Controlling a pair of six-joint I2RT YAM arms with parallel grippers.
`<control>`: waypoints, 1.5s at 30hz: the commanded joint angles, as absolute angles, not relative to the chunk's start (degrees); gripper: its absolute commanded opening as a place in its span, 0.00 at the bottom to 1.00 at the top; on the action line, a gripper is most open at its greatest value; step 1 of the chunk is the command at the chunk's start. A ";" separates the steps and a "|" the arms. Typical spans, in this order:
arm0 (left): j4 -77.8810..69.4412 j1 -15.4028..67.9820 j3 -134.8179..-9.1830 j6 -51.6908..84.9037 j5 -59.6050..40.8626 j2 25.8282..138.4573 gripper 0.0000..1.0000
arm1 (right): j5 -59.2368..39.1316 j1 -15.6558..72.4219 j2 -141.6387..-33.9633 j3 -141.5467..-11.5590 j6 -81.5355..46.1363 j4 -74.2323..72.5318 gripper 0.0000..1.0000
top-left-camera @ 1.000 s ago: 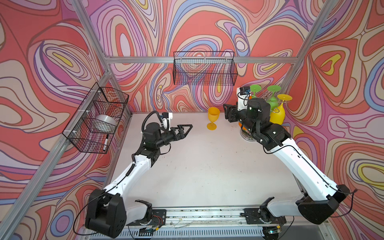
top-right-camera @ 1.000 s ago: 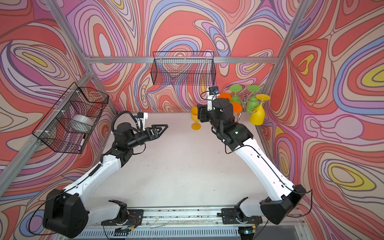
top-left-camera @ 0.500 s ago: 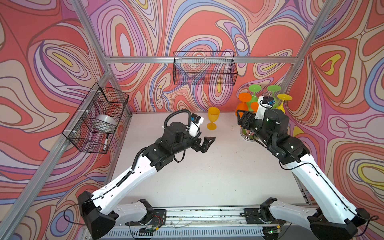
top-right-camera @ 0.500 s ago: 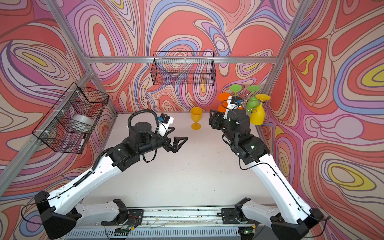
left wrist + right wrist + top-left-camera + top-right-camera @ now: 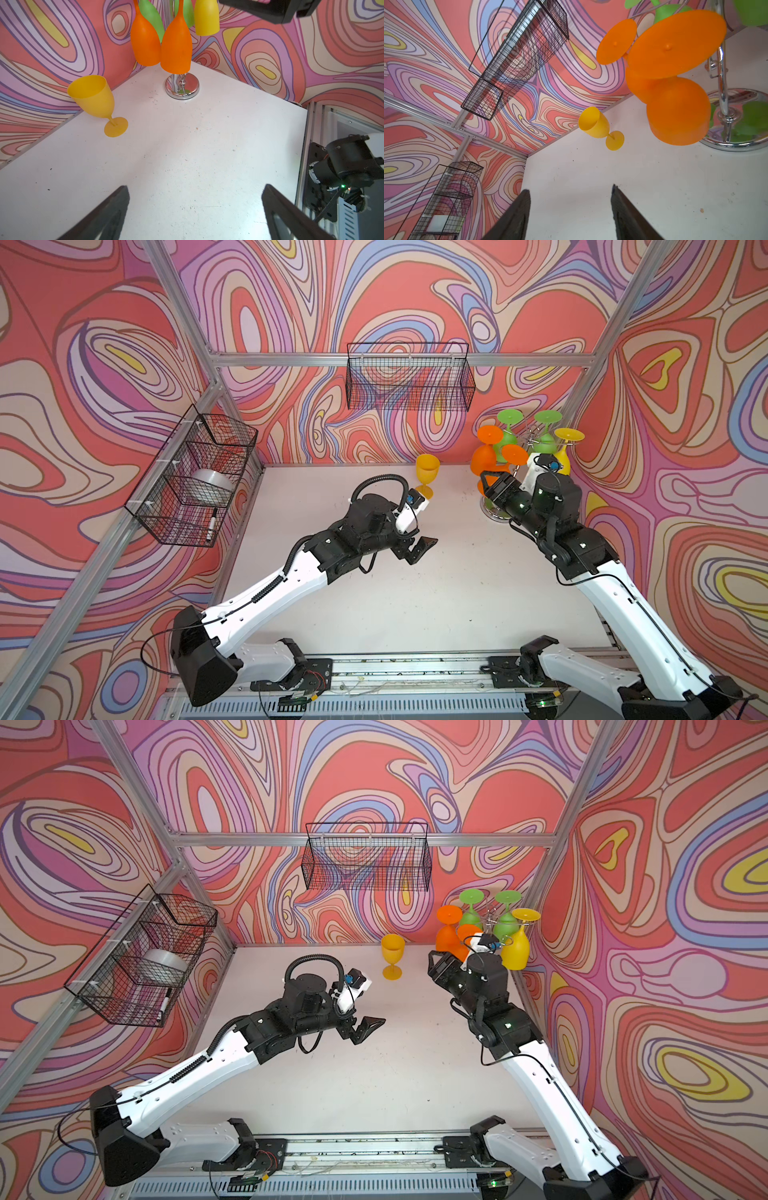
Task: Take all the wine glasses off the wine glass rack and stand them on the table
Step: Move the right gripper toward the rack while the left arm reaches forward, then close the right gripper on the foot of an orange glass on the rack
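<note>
Rack stands in the right rear corner of the table, with orange glasses hung upside down on it; a yellow glass stands upright near the back wall. Right gripper: jaws parted, empty, near the orange glasses. Left gripper: jaws spread wide, empty, above mid-table.

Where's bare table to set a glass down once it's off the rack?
Bare table from the left gripper to the front rail; also the back edge left of the yellow glass. Crowded: rack corner, hanging glasses, right gripper there.
</note>
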State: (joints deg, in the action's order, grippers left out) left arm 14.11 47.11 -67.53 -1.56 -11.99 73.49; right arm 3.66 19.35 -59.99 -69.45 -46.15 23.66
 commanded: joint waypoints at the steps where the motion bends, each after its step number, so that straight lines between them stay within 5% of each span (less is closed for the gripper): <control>1: 12.56 47.45 -66.91 -3.72 -13.12 72.27 1.00 | -0.11 16.45 -60.02 -69.27 -50.78 21.01 0.62; 17: 13.42 47.44 -65.65 -6.34 -9.40 71.62 1.00 | -21.79 -4.10 -63.72 -64.68 -66.89 9.35 0.48; 45: 13.36 47.35 -65.06 -7.66 -7.53 71.72 1.00 | -19.21 -6.02 -72.19 -59.52 -80.99 -9.05 0.37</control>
State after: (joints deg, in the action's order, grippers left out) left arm 13.91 47.27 -65.47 -6.44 -8.49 71.66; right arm -20.53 -5.58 -71.26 -59.64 -79.64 -6.07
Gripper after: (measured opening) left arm 0.999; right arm 0.372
